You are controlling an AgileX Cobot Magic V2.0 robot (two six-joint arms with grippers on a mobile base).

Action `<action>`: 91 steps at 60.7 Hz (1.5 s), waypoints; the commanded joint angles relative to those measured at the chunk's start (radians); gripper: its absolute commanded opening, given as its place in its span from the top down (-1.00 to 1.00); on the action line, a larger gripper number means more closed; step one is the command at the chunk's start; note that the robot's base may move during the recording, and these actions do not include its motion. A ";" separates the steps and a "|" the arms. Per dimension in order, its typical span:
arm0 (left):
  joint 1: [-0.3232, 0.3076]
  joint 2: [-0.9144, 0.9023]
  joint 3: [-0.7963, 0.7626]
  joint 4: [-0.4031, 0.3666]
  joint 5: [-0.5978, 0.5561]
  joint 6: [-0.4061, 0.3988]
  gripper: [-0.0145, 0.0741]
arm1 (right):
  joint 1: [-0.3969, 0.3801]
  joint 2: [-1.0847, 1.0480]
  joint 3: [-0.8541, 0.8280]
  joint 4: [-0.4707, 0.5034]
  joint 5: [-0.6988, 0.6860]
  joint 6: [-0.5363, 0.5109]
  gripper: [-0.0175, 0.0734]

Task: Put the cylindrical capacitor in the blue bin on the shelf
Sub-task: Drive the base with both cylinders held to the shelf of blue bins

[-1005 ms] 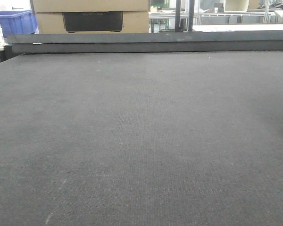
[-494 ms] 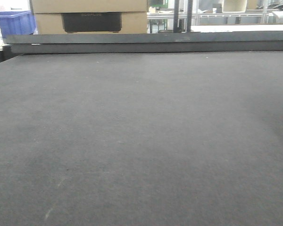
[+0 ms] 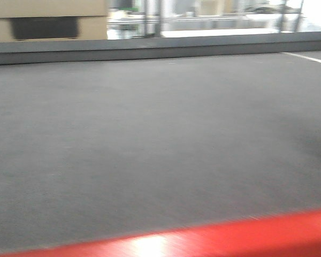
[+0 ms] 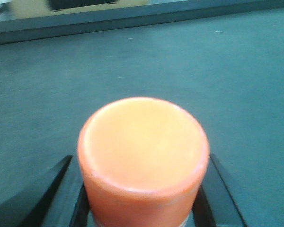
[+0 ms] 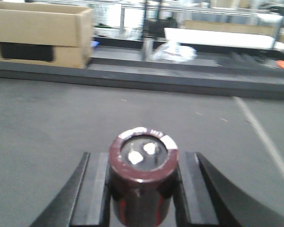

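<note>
My right gripper (image 5: 142, 189) is shut on the cylindrical capacitor (image 5: 143, 165), a dark maroon can with two pale terminals on its top face, held above the grey mat. My left gripper (image 4: 142, 198) is shut on an orange cylinder (image 4: 143, 146) with a smooth flat end, its black fingers (image 4: 80, 208) against the cylinder's sides. Neither gripper shows in the front view. The blue bin is out of view. Blurred pale metal racking (image 3: 203, 16) stands far behind the table; I cannot tell whether it is the shelf.
A grey mat covers the table (image 3: 160, 134), with a raised dark rail (image 3: 150, 51) along its far edge and a red front edge (image 3: 230, 238). A cardboard box (image 5: 38, 33) stands beyond the rail at left. A white line (image 5: 265, 142) runs along the mat at right.
The front view has swung right and pulled back: the cardboard box slid left, the blue bin left the frame, and the table's red front edge came into view at the bottom.
</note>
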 commanded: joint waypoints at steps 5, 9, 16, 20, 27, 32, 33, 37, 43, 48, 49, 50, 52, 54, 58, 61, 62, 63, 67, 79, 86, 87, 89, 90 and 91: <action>0.002 -0.011 -0.005 -0.008 -0.026 0.002 0.92 | 0.001 -0.005 -0.009 -0.001 -0.035 -0.006 0.65; 0.002 -0.011 -0.005 -0.008 -0.026 0.002 0.92 | 0.001 -0.005 -0.009 -0.001 -0.035 -0.006 0.65; 0.002 -0.011 -0.005 -0.008 -0.026 0.002 0.92 | 0.001 -0.005 -0.009 -0.001 -0.035 -0.006 0.65; 0.002 -0.011 -0.005 -0.008 -0.026 0.002 0.92 | 0.001 -0.005 -0.009 -0.001 -0.035 -0.006 0.65; 0.002 -0.011 -0.005 0.000 -0.026 0.002 0.92 | 0.001 -0.005 -0.009 -0.001 -0.035 -0.006 0.65; 0.002 -0.011 -0.005 0.000 -0.026 0.002 0.92 | 0.001 -0.005 -0.009 -0.001 -0.035 -0.006 0.65; 0.002 -0.011 -0.005 0.000 -0.026 0.002 0.92 | 0.001 -0.005 -0.009 -0.001 -0.035 -0.006 0.65; 0.002 -0.011 -0.005 0.000 -0.026 0.002 0.92 | 0.001 -0.005 -0.009 -0.001 -0.035 -0.006 0.65; 0.002 -0.011 -0.005 0.000 -0.026 0.002 0.92 | 0.001 -0.005 -0.009 -0.001 -0.035 -0.006 0.65; 0.002 -0.011 -0.005 0.000 -0.026 0.002 0.92 | 0.001 -0.005 -0.009 -0.001 -0.035 -0.006 0.65; 0.002 -0.011 -0.005 0.000 -0.026 0.002 0.92 | 0.001 -0.005 -0.009 -0.001 -0.035 -0.006 0.65; 0.002 -0.011 -0.005 0.000 -0.026 0.002 0.92 | 0.001 -0.005 -0.009 -0.001 -0.035 -0.006 0.65; 0.002 -0.011 -0.005 0.000 -0.026 0.002 0.92 | 0.001 -0.005 -0.009 -0.001 -0.035 -0.006 0.65; 0.002 -0.011 -0.005 0.000 -0.026 0.002 0.92 | 0.001 -0.005 -0.009 -0.001 -0.035 -0.006 0.65; 0.002 -0.011 -0.005 0.000 -0.026 0.002 0.92 | 0.001 -0.005 -0.009 -0.001 -0.035 -0.006 0.65; 0.002 -0.011 -0.005 0.000 -0.026 0.002 0.92 | 0.001 -0.005 -0.009 -0.001 -0.035 -0.006 0.65; 0.002 -0.011 -0.005 0.000 -0.026 0.002 0.92 | 0.001 -0.005 -0.009 -0.001 -0.035 -0.006 0.65; 0.002 -0.011 -0.005 0.000 -0.026 0.002 0.92 | 0.001 -0.005 -0.009 -0.001 -0.035 -0.006 0.65; 0.002 -0.011 -0.005 0.000 -0.026 0.002 0.92 | 0.001 -0.005 -0.009 -0.001 -0.035 -0.006 0.65; 0.002 -0.011 -0.005 0.000 -0.026 0.002 0.92 | 0.001 -0.005 -0.009 -0.001 -0.035 -0.006 0.65; 0.002 -0.011 -0.005 0.000 -0.026 0.002 0.92 | 0.001 -0.005 -0.009 -0.001 -0.035 -0.006 0.65; 0.002 -0.011 -0.005 0.000 -0.026 0.002 0.92 | 0.001 -0.005 -0.009 -0.001 -0.035 -0.006 0.65; 0.002 -0.011 -0.005 0.000 -0.026 0.002 0.92 | 0.001 -0.005 -0.009 -0.001 -0.035 -0.006 0.65; 0.002 -0.011 -0.005 0.000 -0.026 0.002 0.92 | 0.001 -0.005 -0.009 -0.001 -0.035 -0.006 0.65; 0.002 -0.011 -0.005 0.000 -0.026 0.002 0.92 | 0.001 -0.005 -0.009 -0.001 -0.035 -0.006 0.65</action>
